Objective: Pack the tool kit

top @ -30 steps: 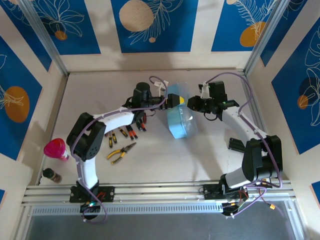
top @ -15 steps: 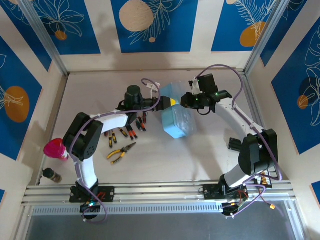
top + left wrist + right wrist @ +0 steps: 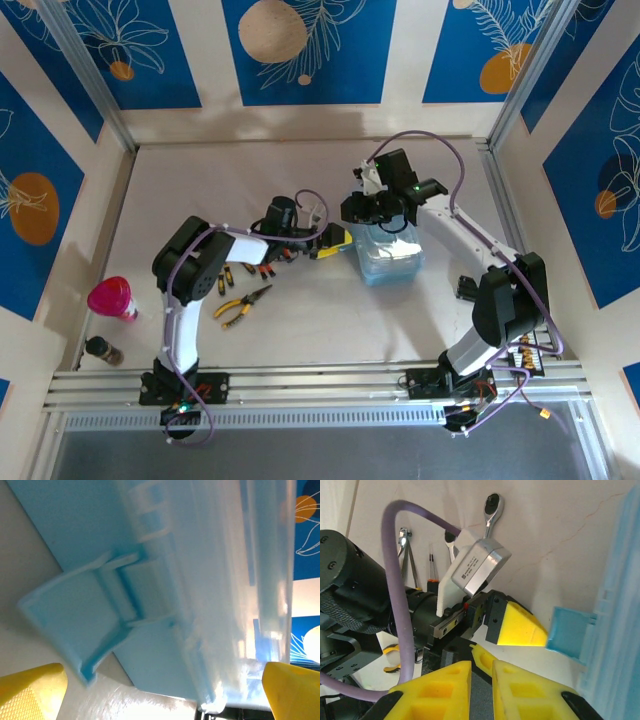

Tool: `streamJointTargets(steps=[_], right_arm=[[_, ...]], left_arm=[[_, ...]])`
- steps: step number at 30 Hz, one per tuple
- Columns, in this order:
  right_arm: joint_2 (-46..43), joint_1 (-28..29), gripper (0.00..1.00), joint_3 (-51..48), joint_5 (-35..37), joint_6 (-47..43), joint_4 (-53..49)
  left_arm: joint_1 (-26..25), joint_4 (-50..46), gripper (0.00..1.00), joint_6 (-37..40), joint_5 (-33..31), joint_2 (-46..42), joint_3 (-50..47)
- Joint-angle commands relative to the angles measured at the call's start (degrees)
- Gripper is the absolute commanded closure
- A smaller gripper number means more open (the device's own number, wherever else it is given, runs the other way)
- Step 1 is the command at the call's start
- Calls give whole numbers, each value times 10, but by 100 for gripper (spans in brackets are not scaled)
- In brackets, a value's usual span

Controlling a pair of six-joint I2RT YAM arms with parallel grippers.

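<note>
On the table, right of the middle, the light-blue case [image 3: 390, 258] is lying with its clear lid facing up. The left gripper [image 3: 335, 240] is reaching in low from the left and sitting just beside the case's left edge. Its jaws are standing wide apart. In the left wrist view the yellow fingertips [image 3: 30, 690] are showing at the two bottom corners, with the case's side and its blue latch [image 3: 100, 625] lying between and beyond them. Neither fingertip is touching the plastic as far as that view shows.

The right gripper [image 3: 372, 208] is hovering over the far left corner of the case. Its yellow fingers [image 3: 435, 687] are drawn nearly together, leaving a thin slit with nothing visible in it. Whether they are touching the case I cannot tell.

Left of the case, under the left arm, the screwdrivers [image 3: 255, 268] are lying in a loose row on the table. The yellow-handled pliers [image 3: 242, 305] are lying nearer the robot, well apart from the case. A ratchet wrench [image 3: 490, 510] is lying on the table beyond the left gripper. A pink bottle [image 3: 112, 297] is standing at the table's left edge.
</note>
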Motion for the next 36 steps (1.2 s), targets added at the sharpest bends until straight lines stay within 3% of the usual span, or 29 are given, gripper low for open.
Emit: streamJointTargets(steps=[1, 5, 11, 15, 22, 29, 36], right_arm=[[-3, -4, 81, 16, -10, -13, -23], [-18, -15, 68, 25, 17, -30, -54], [-49, -50, 16, 31, 101, -69, -122], [-64, -75, 0, 21, 155, -95, -149], [-40, -109, 1, 15, 234, -130, -158], [7, -134, 0, -5, 188, -141, -126], [31, -141, 6, -25, 151, -136, -101]], left_arm=[[7, -39, 0, 22, -2, -11, -2], [14, -139, 0, 78, -22, -46, 16], [21, -427, 0, 238, -122, -113, 111], [22, -547, 0, 296, -187, -137, 186], [26, -674, 0, 337, -297, -151, 256], [60, -666, 0, 327, -284, -177, 207], [72, -662, 0, 332, -283, -196, 180]])
